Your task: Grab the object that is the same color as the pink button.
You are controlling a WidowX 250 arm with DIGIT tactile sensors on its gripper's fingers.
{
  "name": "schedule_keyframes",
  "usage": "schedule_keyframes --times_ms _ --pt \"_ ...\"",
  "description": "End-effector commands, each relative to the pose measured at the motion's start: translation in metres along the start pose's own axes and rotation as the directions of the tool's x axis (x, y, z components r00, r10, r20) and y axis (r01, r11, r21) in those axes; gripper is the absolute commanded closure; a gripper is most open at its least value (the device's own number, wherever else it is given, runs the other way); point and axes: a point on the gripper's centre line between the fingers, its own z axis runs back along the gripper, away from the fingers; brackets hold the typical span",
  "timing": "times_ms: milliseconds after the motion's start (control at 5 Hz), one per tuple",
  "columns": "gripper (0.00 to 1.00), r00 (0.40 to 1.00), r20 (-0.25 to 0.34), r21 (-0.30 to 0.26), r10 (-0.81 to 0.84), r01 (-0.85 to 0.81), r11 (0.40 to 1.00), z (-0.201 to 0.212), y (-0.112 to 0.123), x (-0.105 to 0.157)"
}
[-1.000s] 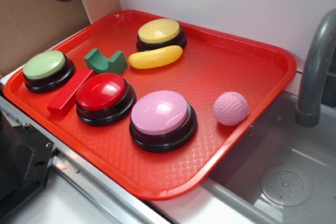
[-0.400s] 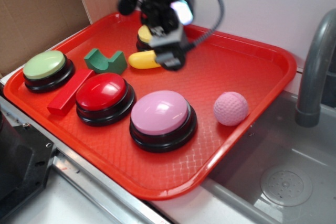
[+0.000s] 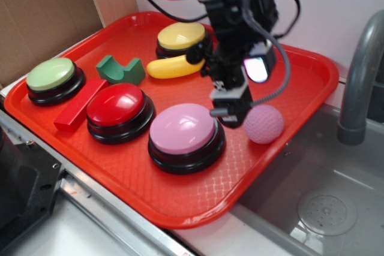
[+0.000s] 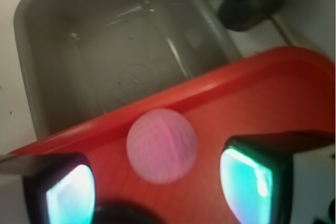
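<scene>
The gripper was in the approach step, positioned over the tray beside the pink dimpled ball and not yet in contact with it. In the wrist view the two fingers stood wide apart and empty, with the ball centred between them and slightly ahead. The next move appeared to call for a short advance and descent so that the fingers straddled the ball, followed by closure. The arm reached in from the rear of the tray, wrist pitched downward, cables looping behind it. The ball lay on the red tray near its sink-side rim, just beside the pink button, which sat in front of the gripper.
</scene>
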Motion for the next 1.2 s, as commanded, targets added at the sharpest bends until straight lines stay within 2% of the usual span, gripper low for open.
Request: schedule_keyframes --times_ms 0,200,400,600,800,1000 --pt "0.00 0.999 -0.028 0.050 -0.030 0.032 0.998 -0.017 -0.006 0.013" --pt "1.00 0.994 -0.048 0.049 -0.102 0.105 0.993 -0.024 -0.008 0.015" --pt "1.00 0.996 -0.047 0.026 -0.078 0.079 0.997 -0.024 -0.010 0.015" --pt "1.00 0.998 -0.047 0.037 -0.031 0.033 0.999 -0.017 -0.009 0.012" --pt "1.00 0.980 -0.071 0.082 0.187 -0.181 0.980 0.017 0.002 0.003" --pt "1.00 0.905 -0.082 0.186 0.417 -0.397 0.899 0.053 0.009 -0.012"
